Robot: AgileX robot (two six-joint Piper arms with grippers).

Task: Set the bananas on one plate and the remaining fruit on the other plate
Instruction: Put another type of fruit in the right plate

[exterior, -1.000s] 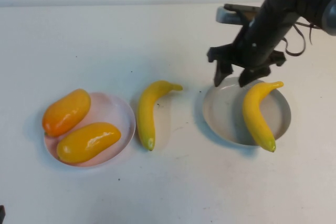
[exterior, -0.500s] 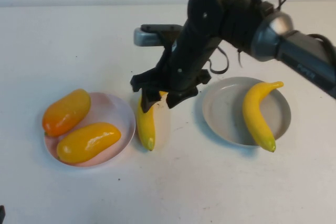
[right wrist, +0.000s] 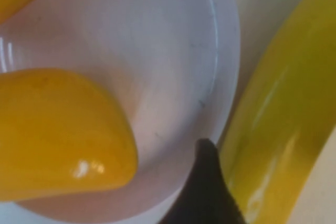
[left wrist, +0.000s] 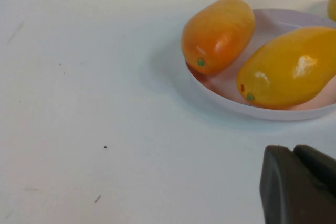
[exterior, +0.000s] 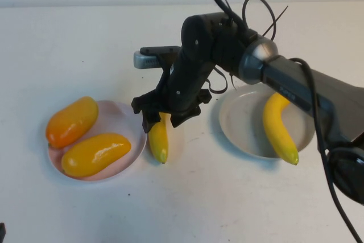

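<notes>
Jaws of the right gripper (exterior: 162, 119) stand spread wide, one dark finger on either side of the upper part of a long curved glossy yellow banana (exterior: 158, 140) lying on the white table (exterior: 85, 44); whether the fingers (right wrist: 207, 192) already touch its skin is hard to judge, but no squeeze shows. Right arm reaches across from the robot's right, its gripper low over this banana, between the two plates. In the right wrist view one fingertip sits just beside the banana (right wrist: 278, 129), at the pink plate's rim (right wrist: 223, 77).

Second glossy yellow banana (exterior: 278, 126) lies in the round blue-grey shallow plate (exterior: 242, 123), its greenish tip overhanging the near rim.

Round pale pink shallow plate (exterior: 122, 120) holds both plump oval fruits: orange one (exterior: 72, 121) at the left rim, glossy golden-yellow one (exterior: 95, 153) beside it, the two touching or nearly so.

Left gripper (left wrist: 299, 184) is shut, empty, parked low over the table near the pink plate (left wrist: 262, 111), on the robot's left.
</notes>
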